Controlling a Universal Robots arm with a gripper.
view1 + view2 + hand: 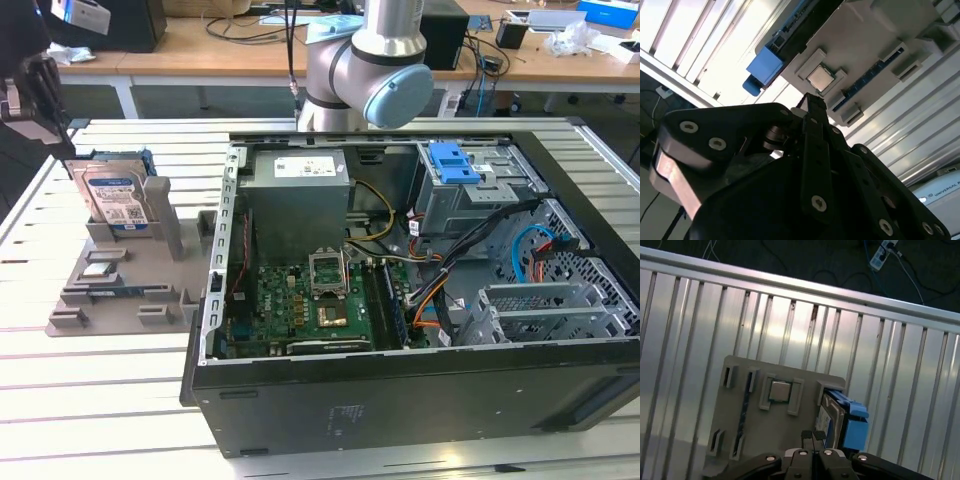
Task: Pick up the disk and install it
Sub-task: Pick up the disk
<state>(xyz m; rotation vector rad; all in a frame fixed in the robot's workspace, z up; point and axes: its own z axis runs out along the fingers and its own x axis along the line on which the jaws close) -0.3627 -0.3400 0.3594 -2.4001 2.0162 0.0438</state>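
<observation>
Jaws: closed together in the first wrist view, with nothing held between them.
Gripper (814,436): one, seen above the grey fixture plate (112,312) and near the disk; no contact with the disk is seen.
Disk (115,200): one, stood on edge in an upright slot at one end of the fixture plate, with blue side rails fitted; it is not gripped.
Processor chip (779,391): one, laid flat in a recess of the fixture plate, beside the disk.
Memory stick (110,291): one, laid in a groove of the fixture plate.
Computer case (400,405): one, laid open just beside the fixture plate, toward the exterior view's right.
Slatted table (100,410): one, by which the fixture plate is carried.
</observation>
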